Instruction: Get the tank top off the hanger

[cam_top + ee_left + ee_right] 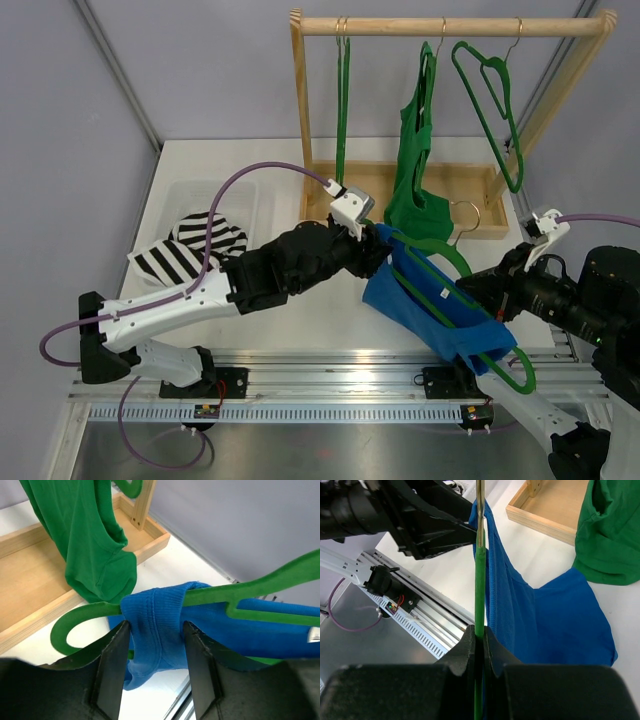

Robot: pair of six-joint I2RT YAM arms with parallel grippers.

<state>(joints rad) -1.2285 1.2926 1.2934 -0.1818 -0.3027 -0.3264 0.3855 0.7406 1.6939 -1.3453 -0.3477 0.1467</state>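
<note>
Five green hangers on show: two left hangers (343, 100), middle hanger (428, 55) and right hanger (517, 160) up on the one far wooden rack (455, 26), fifth hanger (512, 374) down near. Two tank tops, a blue tank top (430, 300) and a green tank top (415, 195). One striped garment (190, 250), one clear bin (172, 196), at left

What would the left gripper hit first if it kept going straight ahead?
The blue tank top, bunched on the green hanger, right between the fingers of the left gripper; behind that, probably the green garment, depth unclear.

The white table (220, 160) carries a wooden rack base (365, 185) and a clear bin (215, 190) holding striped cloth (190, 250).
</note>
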